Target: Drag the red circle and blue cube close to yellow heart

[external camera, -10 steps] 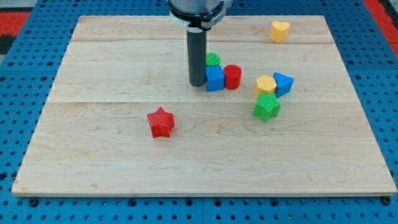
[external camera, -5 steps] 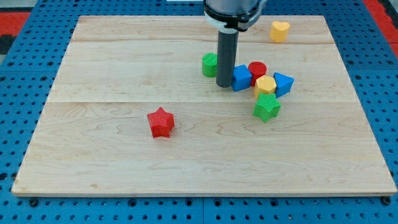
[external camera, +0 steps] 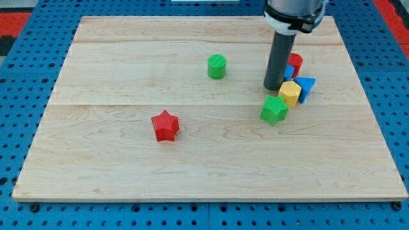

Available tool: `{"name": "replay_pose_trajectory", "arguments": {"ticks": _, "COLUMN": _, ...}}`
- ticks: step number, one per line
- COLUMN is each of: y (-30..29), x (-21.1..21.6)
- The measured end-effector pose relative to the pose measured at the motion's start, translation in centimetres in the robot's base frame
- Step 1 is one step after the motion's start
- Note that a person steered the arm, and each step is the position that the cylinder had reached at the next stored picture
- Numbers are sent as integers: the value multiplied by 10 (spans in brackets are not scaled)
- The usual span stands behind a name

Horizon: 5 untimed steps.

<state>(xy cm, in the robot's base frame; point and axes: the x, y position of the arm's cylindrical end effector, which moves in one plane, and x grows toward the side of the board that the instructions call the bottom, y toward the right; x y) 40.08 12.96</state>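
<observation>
My tip (external camera: pixel 275 88) rests on the board at the view's right, just left of a tight cluster of blocks. The blue cube (external camera: pixel 289 72) shows only as a sliver at the rod's right edge and touches it. The red circle (external camera: pixel 296 62) sits right behind the cube, partly hidden by the rod. The yellow heart does not show; the arm covers the top right of the board, where it lay earlier.
A yellow hexagon block (external camera: pixel 289 93) and a blue triangular block (external camera: pixel 307 87) sit just right of my tip. A green star (external camera: pixel 274 110) lies below it. A green cylinder (external camera: pixel 217 66) stands alone at centre top. A red star (external camera: pixel 165 125) lies centre left.
My tip has slid to the view's right, pushing the blue cube and red circle along. The green cylinder stayed behind. The yellow hexagon and blue triangular block were nudged right. The arm now hides the yellow heart.
</observation>
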Motion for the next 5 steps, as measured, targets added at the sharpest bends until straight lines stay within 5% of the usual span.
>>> {"name": "replay_pose_trajectory", "arguments": {"ticks": 3, "y": 47, "x": -14}}
{"name": "replay_pose_trajectory", "arguments": {"ticks": 5, "y": 55, "x": -76}}
